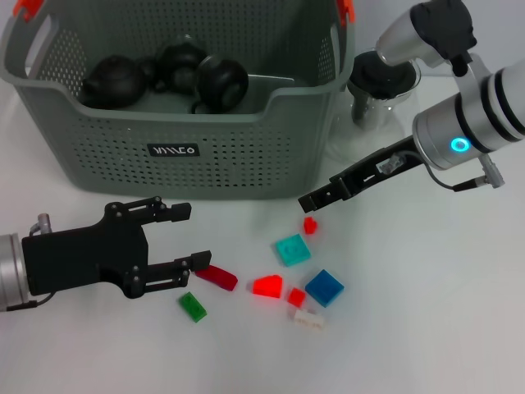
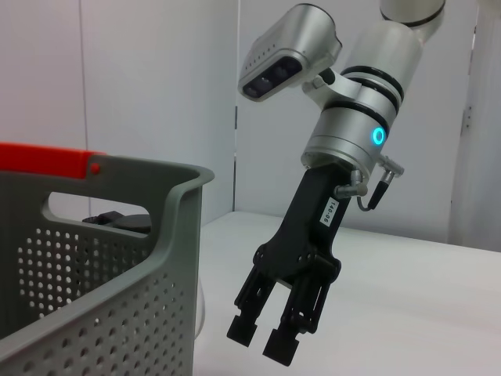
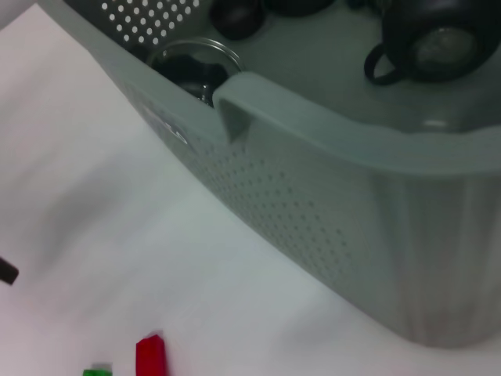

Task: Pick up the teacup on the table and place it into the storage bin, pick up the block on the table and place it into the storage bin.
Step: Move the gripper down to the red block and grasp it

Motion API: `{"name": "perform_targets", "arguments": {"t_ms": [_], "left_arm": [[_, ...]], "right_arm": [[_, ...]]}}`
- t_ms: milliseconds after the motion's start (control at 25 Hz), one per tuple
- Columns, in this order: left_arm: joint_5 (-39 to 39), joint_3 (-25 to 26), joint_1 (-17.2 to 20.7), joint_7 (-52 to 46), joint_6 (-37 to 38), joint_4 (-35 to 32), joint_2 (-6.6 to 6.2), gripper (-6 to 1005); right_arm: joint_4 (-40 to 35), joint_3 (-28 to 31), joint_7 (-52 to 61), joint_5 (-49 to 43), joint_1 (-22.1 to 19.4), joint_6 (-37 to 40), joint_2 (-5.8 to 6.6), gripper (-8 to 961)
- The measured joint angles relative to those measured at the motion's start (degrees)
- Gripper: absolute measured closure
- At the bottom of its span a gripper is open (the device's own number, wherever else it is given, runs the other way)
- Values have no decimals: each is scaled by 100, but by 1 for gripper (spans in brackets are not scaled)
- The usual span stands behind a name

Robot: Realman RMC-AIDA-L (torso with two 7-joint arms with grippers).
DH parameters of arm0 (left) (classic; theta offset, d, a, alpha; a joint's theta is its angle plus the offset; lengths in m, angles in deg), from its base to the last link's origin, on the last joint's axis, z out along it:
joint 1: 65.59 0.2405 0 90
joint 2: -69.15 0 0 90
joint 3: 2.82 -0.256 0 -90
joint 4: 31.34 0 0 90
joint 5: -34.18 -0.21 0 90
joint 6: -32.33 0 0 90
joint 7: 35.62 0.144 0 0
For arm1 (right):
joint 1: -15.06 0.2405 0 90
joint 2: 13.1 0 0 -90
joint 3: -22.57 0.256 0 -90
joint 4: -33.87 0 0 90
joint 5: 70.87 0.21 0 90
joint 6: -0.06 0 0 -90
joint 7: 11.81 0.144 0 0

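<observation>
Your right end effector (image 1: 312, 199) hangs low over the bench (image 1: 426, 328), its fingers wide open with nothing between them. Just below its tips lies a small red block (image 1: 310, 224); the two are close, but they do not touch. More blocks are scattered a little beyond that one: a teal block (image 1: 292, 249), a blue block (image 1: 325, 287), a bright red one (image 1: 267, 286) and a white one (image 1: 308, 320).

Your left end effector (image 1: 184, 236) waits spread wide and empty, with a dark red block (image 1: 216, 277) right beside its lower fingertip and a green block (image 1: 194, 307) just past it.

The bin (image 1: 205, 139) stands behind both end effectors and already holds dark teacups (image 1: 220, 82). No cup is left on the bench, so that half looks done. The blocks are all still outside the bin, so the grasp, lift and drop remain.
</observation>
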Motion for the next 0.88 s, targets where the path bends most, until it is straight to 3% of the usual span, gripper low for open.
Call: {"name": "perform_targets", "arguments": {"t_ms": [280, 880], "left_arm": [[-8, -7, -3, 2, 52, -11, -8, 291], [-33, -13, 9, 430, 358, -39, -18, 292]], "right_arm": [[0, -345, 790, -246, 158, -2, 6, 135], [235, -366, 1541, -376, 251, -438, -46, 189]]}}
